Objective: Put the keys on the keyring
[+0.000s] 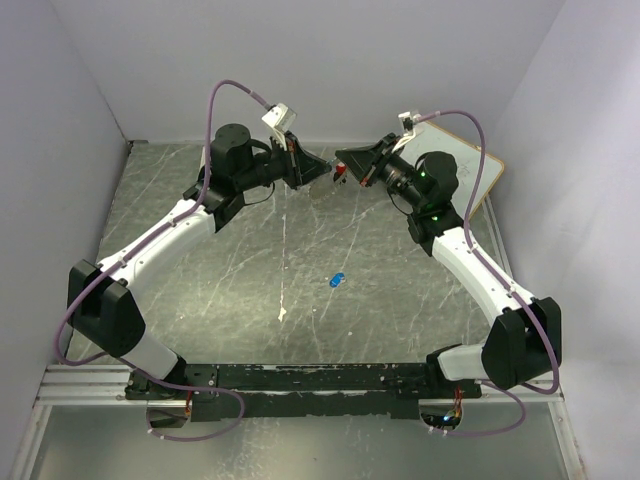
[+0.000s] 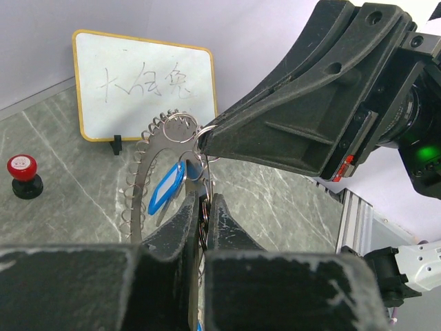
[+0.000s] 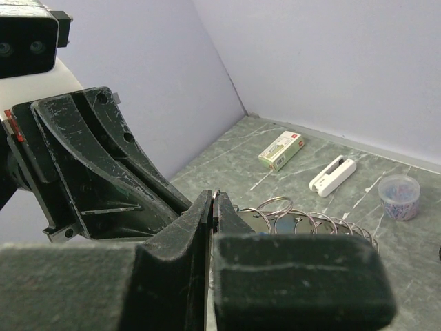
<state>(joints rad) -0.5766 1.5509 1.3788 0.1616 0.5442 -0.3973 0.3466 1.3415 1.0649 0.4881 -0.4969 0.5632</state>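
My left gripper is shut on the near side of the keyring, a grey metal ring fringed with small wire loops, held upright above the back of the table. A blue key with a white part hangs on the ring. My right gripper is shut on one small loop at the ring's edge; its fingers meet the ring's top in the left wrist view. In the top view the left gripper and right gripper are tip to tip. The all-blue oval key lies alone mid-table.
A whiteboard leans at the back right. A red-and-black knob stands on the table near it. A small box, a white stapler-like thing and a clear cup lie on the left side.
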